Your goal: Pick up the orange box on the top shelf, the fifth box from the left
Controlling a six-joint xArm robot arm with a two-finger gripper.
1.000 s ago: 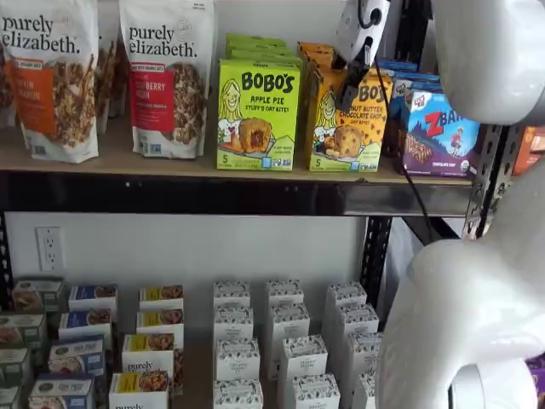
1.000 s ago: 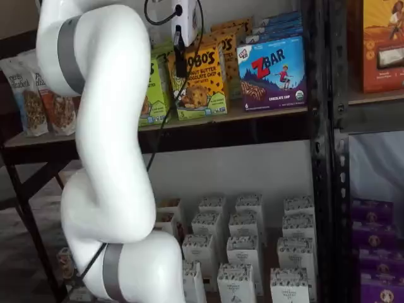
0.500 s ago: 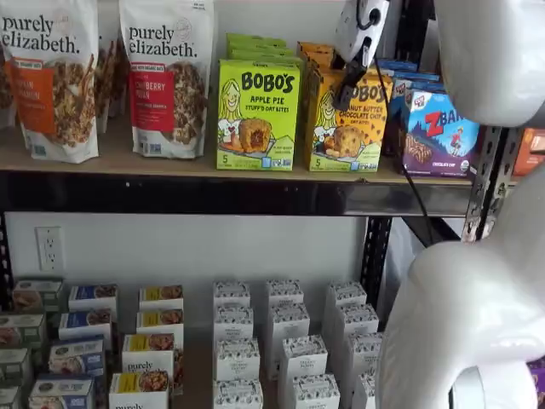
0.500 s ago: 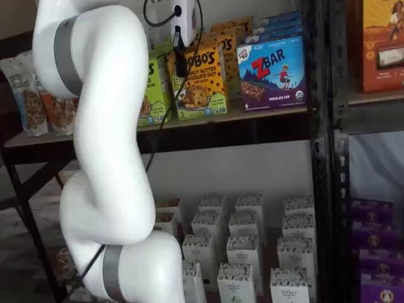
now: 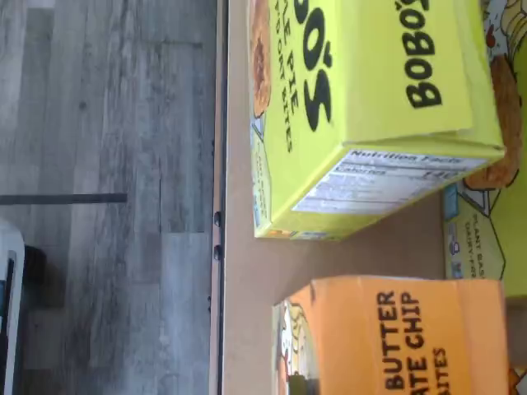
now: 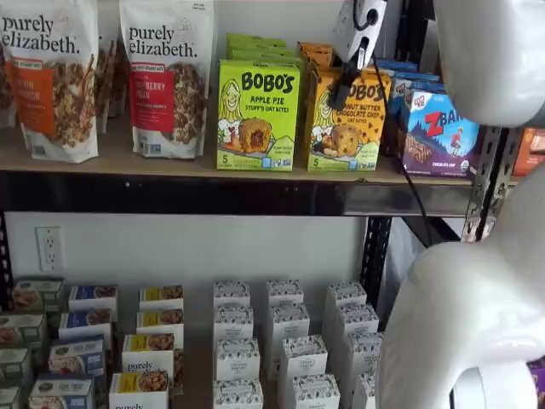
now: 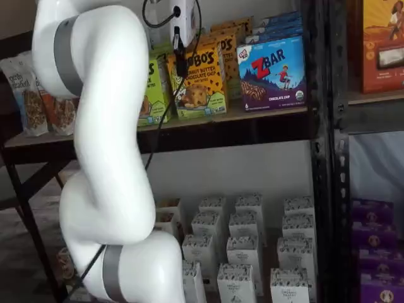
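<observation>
The orange box [image 6: 349,128] stands upright at the front of the top shelf [image 6: 170,166], between a lime-green box and a blue-purple box; more orange boxes stand behind it. It shows in both shelf views [image 7: 203,85]. My gripper [image 6: 343,88] hangs in front of the box's upper part, its white body above and black fingers over the box's print. In a shelf view the fingers [image 7: 181,62] show side-on, with no gap to be seen. The wrist view shows the box's top [image 5: 395,337] on the shelf board [image 5: 247,288], with a dark fingertip at the bottom edge of the view.
The lime-green Bobo's Apple Pie box [image 6: 258,115] stands to the left and the ZBar box [image 6: 438,132] to the right. Granola bags [image 6: 166,77] fill the shelf's left part. Small white cartons [image 6: 285,349] fill the lower level. My white arm [image 7: 101,158] stands before the shelves.
The gripper has stayed at the same height in front of the orange box. The box has not moved.
</observation>
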